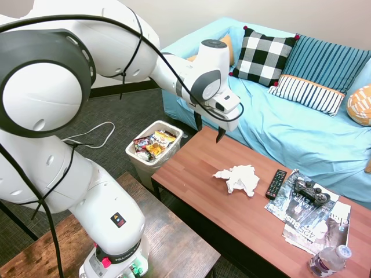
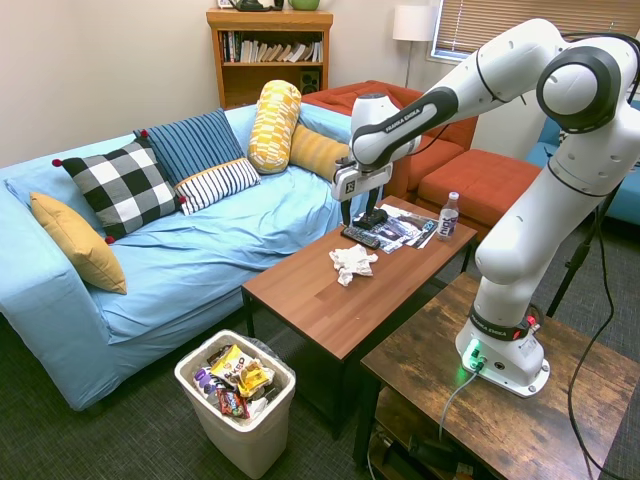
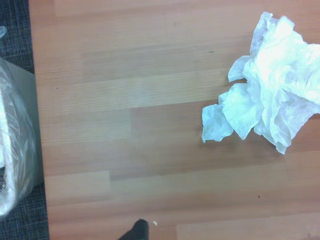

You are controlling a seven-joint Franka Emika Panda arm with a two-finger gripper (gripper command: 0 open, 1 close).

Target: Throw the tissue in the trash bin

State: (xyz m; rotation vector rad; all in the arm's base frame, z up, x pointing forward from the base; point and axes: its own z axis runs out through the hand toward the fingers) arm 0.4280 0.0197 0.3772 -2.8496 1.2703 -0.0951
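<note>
First exterior: the gripper (image 1: 209,128) hangs spread and empty above the worktop (image 1: 191,168), tissue (image 1: 239,178) lying in front of it, bin (image 1: 152,152) at the worktop's end; second exterior: gripper (image 2: 359,216) clear above the tissue (image 2: 352,263); wrist: tissue (image 3: 270,95) crumpled on wood.

A long sofa draped in a light blue sheet (image 2: 200,250) stood against the plain cream wall (image 2: 100,70). Before it sat the reddish-brown wooden surface (image 2: 330,290) on dark grey carpet (image 2: 120,430). Beyond the sofa's far end stood a wooden bookshelf (image 2: 270,55), a white-shaded lamp (image 2: 413,22), a blind-covered window (image 2: 480,20) and orange-red seating (image 2: 470,180).
</note>
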